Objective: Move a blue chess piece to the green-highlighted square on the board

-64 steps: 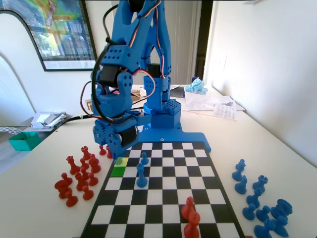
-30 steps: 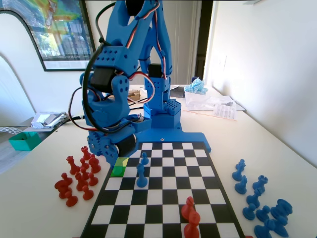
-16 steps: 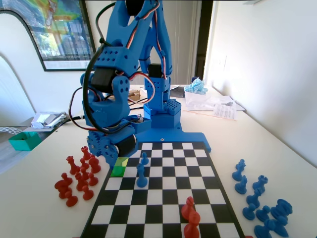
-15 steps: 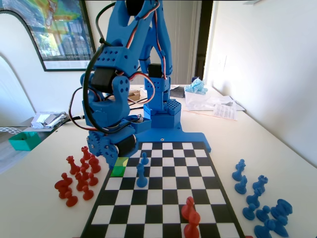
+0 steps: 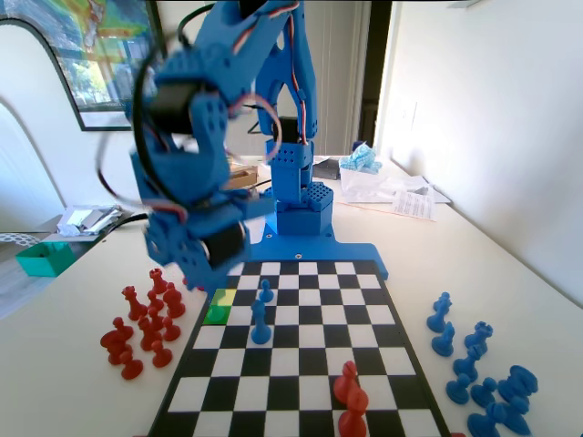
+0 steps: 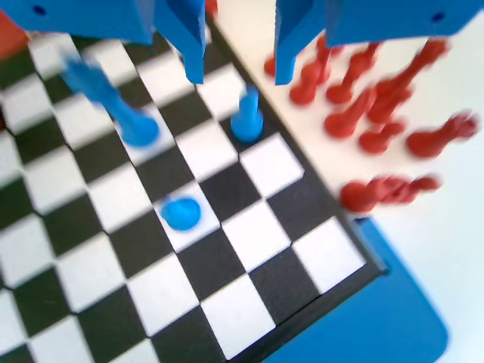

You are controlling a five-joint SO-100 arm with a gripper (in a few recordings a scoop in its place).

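From the wrist view I read the gripper (image 6: 238,47) as partly open with nothing between its jaws, hanging above the board (image 6: 113,272) near the rim that faces the red pieces (image 6: 363,113) on the bench; below it a blue pawn (image 6: 246,117) stands upright in the outermost column, free of the jaws. In the fixed view the green-highlighted square (image 5: 217,315) sits in that same outer column, with a pale yellow cell (image 5: 224,297) just behind it; so I judge the placing is probably done, with only a check left. I can't confirm it: the green cell shows no pawn I can make out in the fixed view, and the wrist view shows no green at all. 2 other blue pieces stand further in, a second pawn (image 6: 181,213) and a taller blue piece (image 6: 113,94); motion blur smears the taller one and the red ones, and the arm is blurred in the fixed view, so the jaws are hard to pick out there.
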